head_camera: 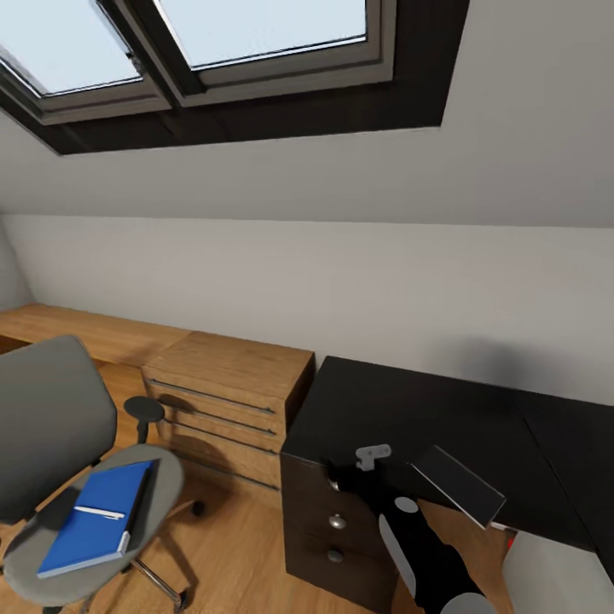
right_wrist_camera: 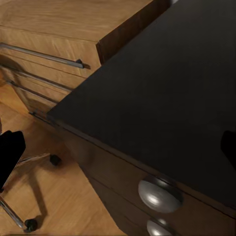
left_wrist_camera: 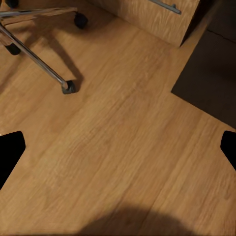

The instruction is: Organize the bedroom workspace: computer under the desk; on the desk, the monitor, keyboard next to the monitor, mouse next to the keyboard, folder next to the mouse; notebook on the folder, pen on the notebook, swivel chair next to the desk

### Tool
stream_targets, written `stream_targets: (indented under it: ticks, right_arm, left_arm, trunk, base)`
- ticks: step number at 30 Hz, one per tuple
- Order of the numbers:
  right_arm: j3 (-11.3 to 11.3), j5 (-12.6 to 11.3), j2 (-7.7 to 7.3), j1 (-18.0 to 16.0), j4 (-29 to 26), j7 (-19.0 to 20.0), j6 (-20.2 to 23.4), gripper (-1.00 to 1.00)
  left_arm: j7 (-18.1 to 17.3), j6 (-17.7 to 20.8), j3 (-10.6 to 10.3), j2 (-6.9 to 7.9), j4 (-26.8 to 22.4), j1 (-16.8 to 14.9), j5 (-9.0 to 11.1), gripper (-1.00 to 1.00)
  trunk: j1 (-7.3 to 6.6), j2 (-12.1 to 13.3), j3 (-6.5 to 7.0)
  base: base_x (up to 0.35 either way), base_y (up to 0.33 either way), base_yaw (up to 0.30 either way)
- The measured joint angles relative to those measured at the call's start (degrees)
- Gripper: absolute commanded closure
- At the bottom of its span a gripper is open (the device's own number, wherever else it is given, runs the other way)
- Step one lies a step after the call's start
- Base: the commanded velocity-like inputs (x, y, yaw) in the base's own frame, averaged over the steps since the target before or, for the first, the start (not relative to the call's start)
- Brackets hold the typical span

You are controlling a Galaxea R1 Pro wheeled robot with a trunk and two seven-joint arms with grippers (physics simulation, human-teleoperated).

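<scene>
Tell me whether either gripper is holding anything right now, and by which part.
Nothing is held. The left gripper is open above bare wood floor, and the right gripper is open over the desk corner. The folder lies on the swivel chair.

We are in an attic bedroom fitted as a home office: skylights (head_camera: pixel 213 34) in a sloping ceiling at the top of the frame, a wood floor (left_wrist_camera: pixel 118 147), a light-wood drawer cabinet (head_camera: pixel 226 396) at centre left, a black desk (head_camera: pixel 443 426) at lower right and a swivel chair (head_camera: pixel 51 443) at lower left.
</scene>
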Motion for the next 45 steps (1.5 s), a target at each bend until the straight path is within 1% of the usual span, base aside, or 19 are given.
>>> stream_targets:
  ticks: [9,28,30,33,37,38,41,45]
  right_arm:
    - [0.14,0.02,0.09,0.0,0.68,-1.71,0.0,-1.0]
    - [0.3,0.1,0.87,0.0,1.84,-1.98,0.0,-1.0]
    - [0.32,0.1,0.88,0.0,1.92,-2.31,0.0,-1.0]
    - [0.36,0.07,0.89,0.0,2.27,-3.8,-0.02,-1.0]
    - [0.54,0.03,1.0,0.0,3.75,-4.43,-0.07,-1.0]
    - [0.54,0.03,1.14,0.0,3.99,-4.49,-0.07,-1.0]
    - [0.52,0.1,2.2,0.0,4.32,-4.68,-0.1,-1.0]
    - [0.51,0.17,2.76,0.0,4.45,-5.17,-0.4,-1.0]
  left_arm:
    - [0.0,0.0,0.0,0.0,-0.01,0.0,0.01,-1.0]
    - [0.06,0.0,0.0,0.0,0.0,0.0,0.01,-1.0]
    - [0.07,0.0,0.0,0.0,0.0,0.0,0.01,-1.0]
    - [0.08,0.0,0.0,0.05,0.0,0.0,0.01,-1.0]
    - [0.2,-0.05,0.0,0.08,0.0,0.0,0.01,-1.0]
    - [0.22,-0.09,0.01,0.08,0.0,0.0,0.01,-1.0]
    - [0.25,-0.15,0.06,0.09,0.0,0.0,0.01,-1.0]
    - [0.26,-0.16,0.14,0.13,0.0,0.0,0.01,-1.0]
  trunk:
    - [0.0,0.0,0.0]
    - [0.0,0.0,-0.21]
    - [0.0,0.0,-0.25]
    - [0.0,0.0,-0.33]
    - [0.0,0.0,-0.43]
    - [0.0,0.0,-0.46]
    - [0.0,0.0,-0.53]
    - [0.0,0.0,-0.64]
  base:
    - [0.0,0.0,0.278]
    - [0.0,0.0,0.278]
    - [0.0,0.0,0.278]
    - [0.0,0.0,0.278]
    - [0.0,0.0,0.278]
    - [0.0,0.0,0.278]
    - [0.0,0.0,0.278]
    - [0.0,0.0,0.278]
